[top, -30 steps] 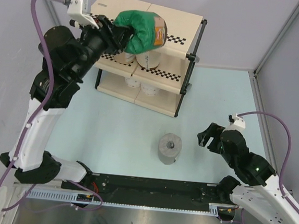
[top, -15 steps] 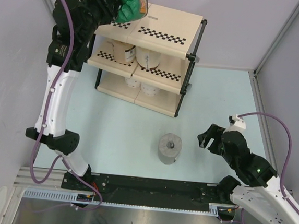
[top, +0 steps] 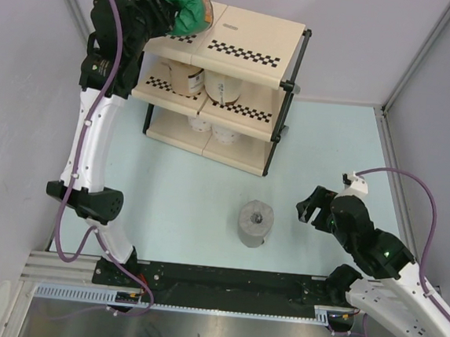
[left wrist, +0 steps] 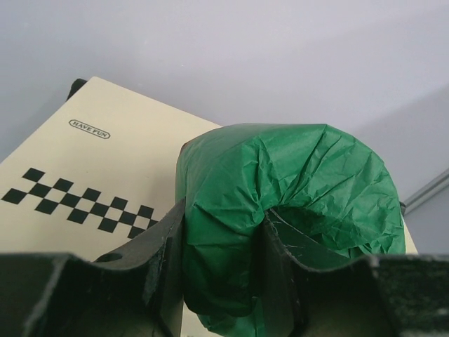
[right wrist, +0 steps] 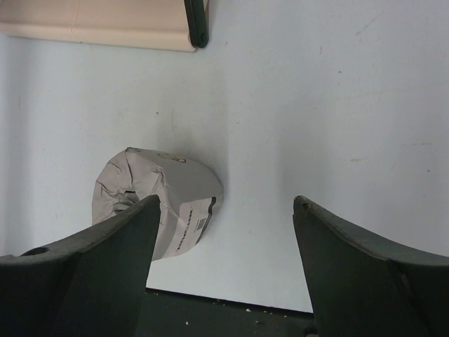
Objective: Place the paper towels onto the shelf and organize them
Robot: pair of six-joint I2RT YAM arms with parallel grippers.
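My left gripper (top: 162, 7) is shut on the green-wrapped roll (top: 187, 8) and holds it over the left end of the shelf's top panel (top: 252, 33). In the left wrist view the jaws (left wrist: 223, 242) pinch the roll's green rim (left wrist: 295, 182) above the beige chequered panel (left wrist: 77, 175). Two tan rolls (top: 187, 78) (top: 224, 87) sit on the middle tier; white rolls (top: 226, 134) show on the bottom tier. The grey roll (top: 256, 223) stands on the floor in front of the shelf. My right gripper (top: 316, 206) is open and empty to its right; the grey roll (right wrist: 158, 203) lies beside its left finger.
Grey walls close in behind the shelf and on both sides. A black metal post (top: 286, 103) marks the shelf's right end. The black rail (top: 231, 283) with the arm bases runs along the near edge. The shelf's foot (right wrist: 196, 24) shows in the right wrist view.
My left arm has swung slightly down and to the left, carrying the green roll from in front of the top tier to over its left end. The right arm has not moved.
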